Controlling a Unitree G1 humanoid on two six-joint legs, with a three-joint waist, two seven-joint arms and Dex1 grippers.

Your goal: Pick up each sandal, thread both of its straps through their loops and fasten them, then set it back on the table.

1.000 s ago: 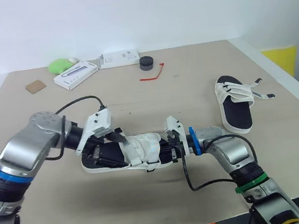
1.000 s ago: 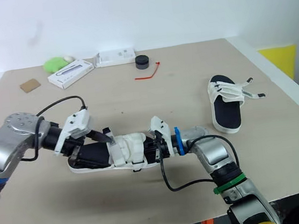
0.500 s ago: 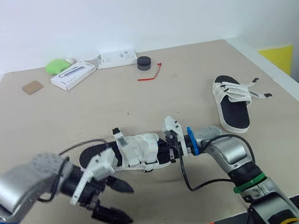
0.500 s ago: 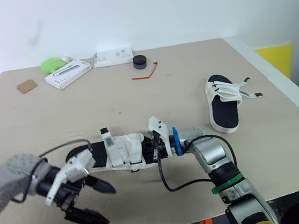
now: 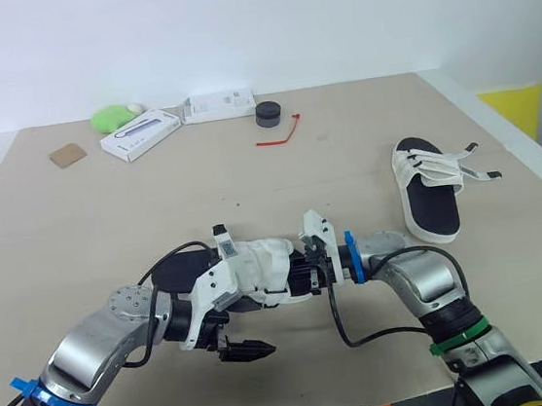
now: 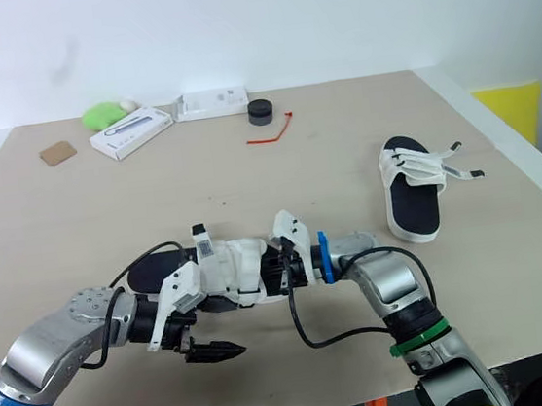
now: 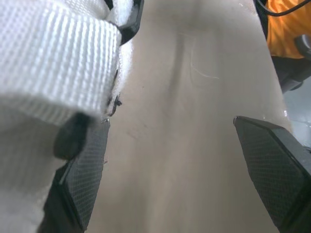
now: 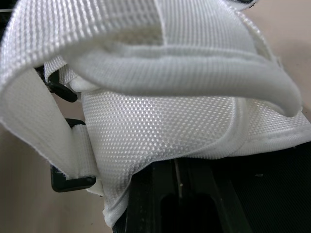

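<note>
Two sandals on the desk (image 5: 344,155): the near sandal (image 5: 259,268) front-centre, the other sandal (image 5: 426,190) right, straps loose. Left tool (image 5: 239,334) is back from its swing-away, spread wide beside the near sandal's strap. Right tool (image 5: 303,270) sits at its toe, shut. Regrasp likely, fastening unfinished.

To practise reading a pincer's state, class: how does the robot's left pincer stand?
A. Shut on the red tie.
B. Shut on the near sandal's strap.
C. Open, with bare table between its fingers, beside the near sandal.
C: the left pincer has its two fingers spread wide with only bare table between them, right beside the near sandal.
</note>
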